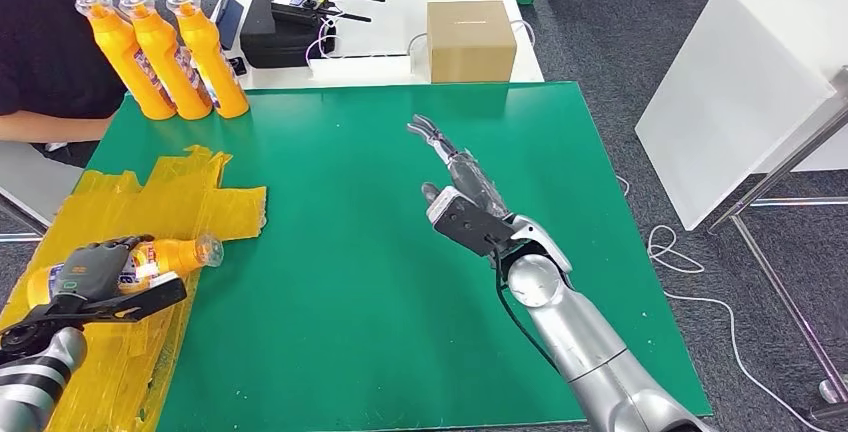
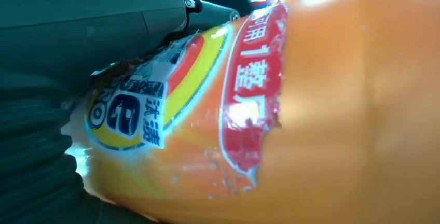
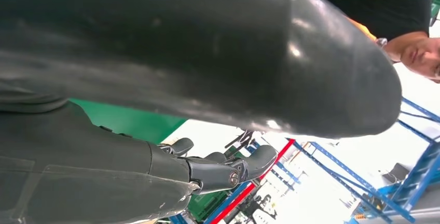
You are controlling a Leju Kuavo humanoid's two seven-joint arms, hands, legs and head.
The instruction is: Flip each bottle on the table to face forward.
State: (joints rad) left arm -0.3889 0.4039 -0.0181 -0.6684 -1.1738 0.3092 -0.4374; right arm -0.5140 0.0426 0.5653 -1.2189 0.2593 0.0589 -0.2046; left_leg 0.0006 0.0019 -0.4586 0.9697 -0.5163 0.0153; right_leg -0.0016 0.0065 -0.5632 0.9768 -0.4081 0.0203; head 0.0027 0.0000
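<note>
Right, from the head view: the left hand is open at an orange bottle lying on its side over the crinkled yellow sheet at the near left of the green table, cap pointing toward the middle. Three more bottles lean together at the far left corner, just beside a person's arm. The right hand hovers over the middle, fingers stretched apart, holding nothing.

Left wrist view now (very close in): glossy orange plastic, a label in yellow, red and blue, wrinkled at its edges, with the thumb close to the body. It looks smooth and probably slippery, fairly stiff, likely weighty if full, so mid-body across the label seems the surest place to hold.

Right wrist view: dark fingers spread, nothing between them.
</note>
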